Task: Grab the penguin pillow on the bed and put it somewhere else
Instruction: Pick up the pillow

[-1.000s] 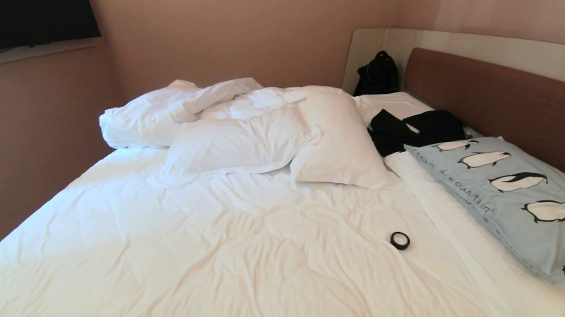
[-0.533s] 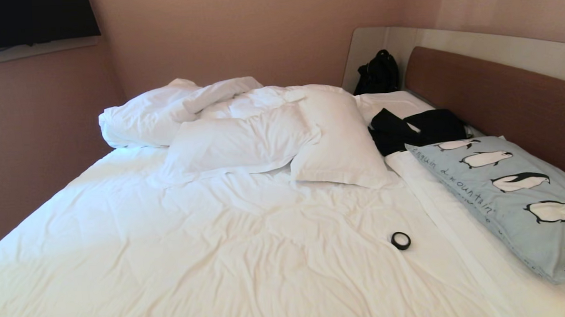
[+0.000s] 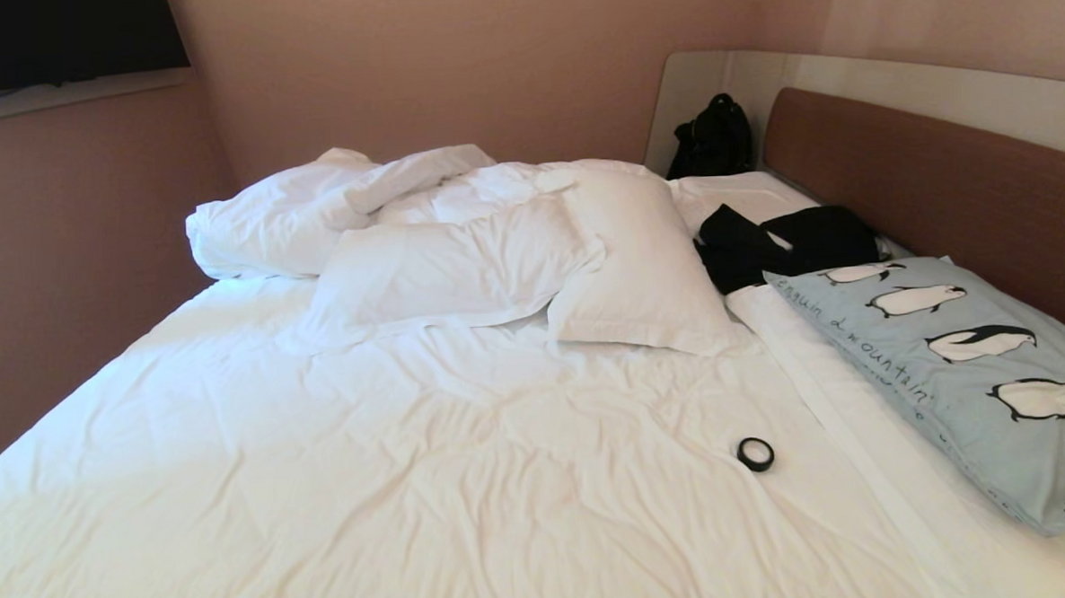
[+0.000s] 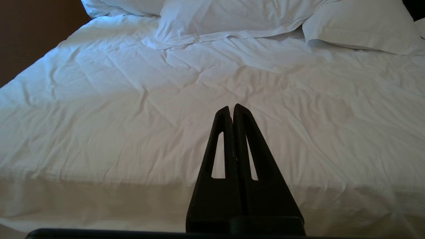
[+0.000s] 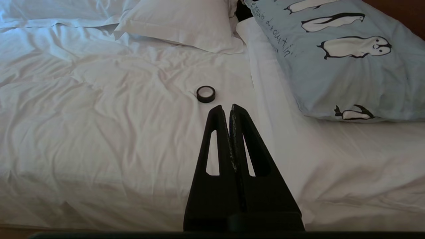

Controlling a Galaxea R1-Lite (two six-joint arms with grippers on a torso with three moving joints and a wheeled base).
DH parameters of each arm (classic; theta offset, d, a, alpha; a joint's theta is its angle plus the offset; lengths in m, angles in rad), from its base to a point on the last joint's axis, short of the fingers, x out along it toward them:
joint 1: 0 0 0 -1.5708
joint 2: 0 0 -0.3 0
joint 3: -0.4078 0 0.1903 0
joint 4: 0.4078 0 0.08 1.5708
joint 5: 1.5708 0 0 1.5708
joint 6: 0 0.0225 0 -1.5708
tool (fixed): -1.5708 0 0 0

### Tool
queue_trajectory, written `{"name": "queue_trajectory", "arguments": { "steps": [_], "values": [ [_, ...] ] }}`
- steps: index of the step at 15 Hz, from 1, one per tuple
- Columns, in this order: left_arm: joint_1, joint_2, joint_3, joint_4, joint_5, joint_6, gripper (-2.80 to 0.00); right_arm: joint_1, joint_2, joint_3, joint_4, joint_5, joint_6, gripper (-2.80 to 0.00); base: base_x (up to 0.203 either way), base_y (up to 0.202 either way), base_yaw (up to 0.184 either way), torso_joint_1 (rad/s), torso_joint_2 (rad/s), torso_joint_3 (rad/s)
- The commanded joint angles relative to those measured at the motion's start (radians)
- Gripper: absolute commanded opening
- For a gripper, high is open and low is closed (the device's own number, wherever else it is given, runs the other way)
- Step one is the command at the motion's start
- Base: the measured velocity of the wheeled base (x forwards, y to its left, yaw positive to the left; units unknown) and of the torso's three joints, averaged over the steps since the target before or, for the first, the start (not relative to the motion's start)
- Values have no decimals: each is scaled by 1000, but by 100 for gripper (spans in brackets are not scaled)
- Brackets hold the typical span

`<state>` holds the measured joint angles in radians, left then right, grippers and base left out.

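I am looking down across the bed [image 3: 415,484], a wide double bed with rumpled white sheets, from the robot's head camera. Neither arm is showing in that view. The penguin pillow [image 3: 958,370], pale blue-grey with a row of black-and-white penguins and dark script, is lying flat on the bed's right side, against the brown headboard [image 3: 941,191]. A heap of black clothing [image 3: 782,243] is touching its far end, and plain white pillows [image 3: 531,263] are piled towards the middle.

Through the wrist cameras I am seeing both pincers hanging over the near edge of the mattress. The left pincer [image 4: 232,109] is closed on nothing, above bare sheet. The right pincer [image 5: 229,111] is also closed and empty, with a small black tape roll [image 5: 206,94] on the sheet just beyond its tips and the pillow's near corner off to one side.

I am judging this to be the very start: nothing is grasped yet. The next move, as I read it, calls for the right pincer (the nearer one) to open, swing towards the pillow's near corner and pinch the soft fabric, steering clear of the tape roll.
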<state>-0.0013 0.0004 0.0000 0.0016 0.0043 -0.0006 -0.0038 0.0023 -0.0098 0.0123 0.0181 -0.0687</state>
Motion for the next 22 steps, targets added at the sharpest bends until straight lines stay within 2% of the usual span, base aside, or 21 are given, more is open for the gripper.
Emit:
{"name": "queue_trajectory", "arguments": {
  "steps": [1, 5, 9, 14, 17, 19, 22],
  "values": [
    [0, 0, 2, 0, 0, -1, -280, 0, 1, -25, 14, 3, -2, -280, 0, 0, 0, 0, 0, 0],
    [0, 0, 2, 0, 0, -1, -280, 0, 33, -173, 163, 20, -2, -280, 0, 0, 0, 0, 0, 0],
    [0, 0, 2, 0, 0, -1, -280, 0, 226, -242, 172, 22, -2, -280, 0, 0, 0, 0, 0, 0],
    [0, 0, 2, 0, 0, -1, -280, -1, 645, -338, -19, 13, 19, -280, 0, 0, 0, 0, 0, 0],
    [0, 0, 2, 0, 0, -1, -280, -4, 902, -430, -151, 9, 71, -280, 0, 0, 0, 0, 0, 0],
    [0, 0, 2, 0, 0, -1, -280, -27, 1055, -535, -197, 8, 115, -280, 0, 0, 0, 0, 0, 0],
    [0, 0, 2, 0, 0, -1, -280, -82, 1251, -697, -233, 10, 138, -280, 0, 0, 0, 0, 0, 0]
  ]
}}
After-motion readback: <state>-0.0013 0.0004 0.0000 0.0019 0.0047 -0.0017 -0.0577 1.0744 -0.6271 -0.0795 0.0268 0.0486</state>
